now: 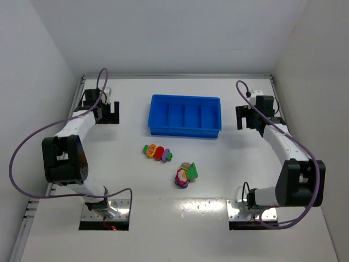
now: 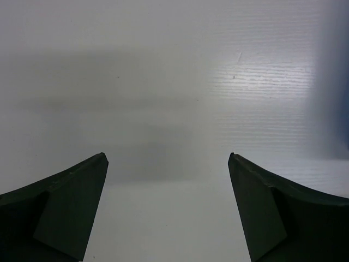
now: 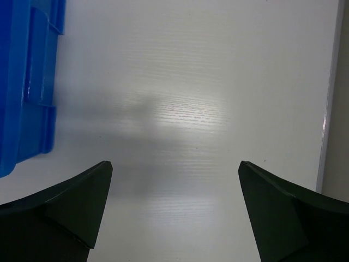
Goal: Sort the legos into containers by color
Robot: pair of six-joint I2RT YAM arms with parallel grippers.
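Two multicoloured lego clumps lie on the white table in front of the tray: one (image 1: 157,152) of green, yellow, red and purple bricks, and one (image 1: 185,174) of purple, red, yellow and green bricks. The blue four-compartment tray (image 1: 185,128) sits behind them at the middle back and looks empty; its edge shows in the right wrist view (image 3: 22,82). My left gripper (image 1: 107,114) is open and empty at the far left, over bare table (image 2: 168,158). My right gripper (image 1: 248,118) is open and empty at the far right, beside the tray (image 3: 175,164).
White walls enclose the table on the left, back and right. The table's right edge strip (image 3: 327,98) runs close to my right gripper. Purple cables loop from both arms. The arm bases (image 1: 103,207) sit at the near edge.
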